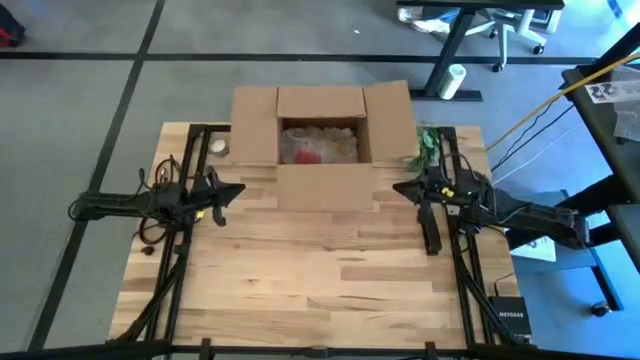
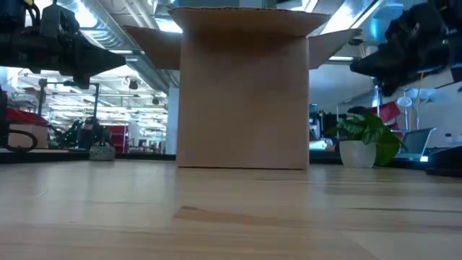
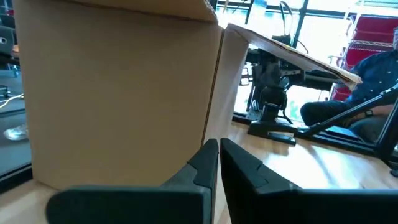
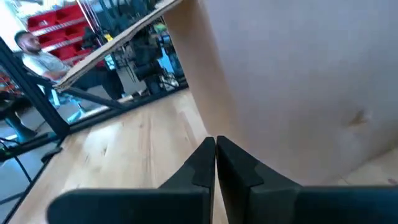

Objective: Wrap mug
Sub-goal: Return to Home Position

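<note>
An open cardboard box (image 1: 320,178) stands at the far middle of the table, flaps spread. Inside it lies a pale crinkled bundle with a red patch (image 1: 318,146); a mug as such does not show. My left gripper (image 1: 238,190) hovers shut off the box's near left corner, and in its wrist view (image 3: 217,148) the fingertips point at the box wall (image 3: 118,93). My right gripper (image 1: 398,187) hovers shut off the near right corner, its tips (image 4: 215,143) close to the box side (image 4: 298,81). Both are above the tabletop and touch nothing.
A small green plant in a white pot (image 1: 428,145) stands right of the box, close behind my right gripper. A small white round object (image 1: 217,148) lies left of the box. Bare wooden tabletop (image 1: 320,280) stretches in front. A person (image 4: 37,56) sits beyond the table.
</note>
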`<action>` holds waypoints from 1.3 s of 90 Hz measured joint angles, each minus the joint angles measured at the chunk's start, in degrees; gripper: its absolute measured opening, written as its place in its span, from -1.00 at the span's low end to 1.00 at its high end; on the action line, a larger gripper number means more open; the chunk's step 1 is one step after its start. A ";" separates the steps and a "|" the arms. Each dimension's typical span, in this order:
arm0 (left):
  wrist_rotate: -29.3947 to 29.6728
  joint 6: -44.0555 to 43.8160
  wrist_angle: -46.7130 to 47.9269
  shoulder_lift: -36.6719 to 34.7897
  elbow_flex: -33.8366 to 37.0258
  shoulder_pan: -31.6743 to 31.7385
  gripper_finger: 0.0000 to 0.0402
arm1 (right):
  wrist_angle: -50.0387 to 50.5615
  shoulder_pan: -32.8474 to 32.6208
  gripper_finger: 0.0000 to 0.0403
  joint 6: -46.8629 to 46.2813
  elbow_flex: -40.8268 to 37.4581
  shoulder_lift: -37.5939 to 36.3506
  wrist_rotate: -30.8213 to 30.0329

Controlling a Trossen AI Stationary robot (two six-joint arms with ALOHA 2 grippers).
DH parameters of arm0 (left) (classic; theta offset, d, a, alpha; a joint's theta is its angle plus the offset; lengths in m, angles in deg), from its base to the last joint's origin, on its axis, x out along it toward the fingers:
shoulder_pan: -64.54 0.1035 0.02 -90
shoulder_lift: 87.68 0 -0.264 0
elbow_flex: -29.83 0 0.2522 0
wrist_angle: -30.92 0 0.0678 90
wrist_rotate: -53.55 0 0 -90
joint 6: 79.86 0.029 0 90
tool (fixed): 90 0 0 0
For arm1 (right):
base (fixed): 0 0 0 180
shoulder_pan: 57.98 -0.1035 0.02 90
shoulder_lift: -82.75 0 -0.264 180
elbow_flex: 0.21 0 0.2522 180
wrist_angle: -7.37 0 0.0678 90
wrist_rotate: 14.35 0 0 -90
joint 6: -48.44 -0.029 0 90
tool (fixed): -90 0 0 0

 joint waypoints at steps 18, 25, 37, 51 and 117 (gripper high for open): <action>0.00 0.00 0.00 0.00 0.00 0.00 -1.00 | -1.61 0.00 -1.00 1.61 -2.20 -4.16 0.02; 0.00 0.00 0.00 0.00 0.00 0.00 -1.00 | -1.69 0.00 -1.00 2.32 -3.06 -6.53 0.02; 0.00 0.00 0.00 0.00 0.00 0.00 -1.00 | -2.00 0.00 -1.00 2.81 -5.58 -12.08 -0.59; 0.02 0.00 0.00 0.00 0.00 -0.02 -1.00 | -4.11 0.00 -1.00 4.08 -6.79 -12.92 -2.12; -0.01 0.00 0.00 0.04 0.00 -0.02 -1.00 | 0.25 -0.01 -1.00 6.45 -6.79 -12.87 -10.27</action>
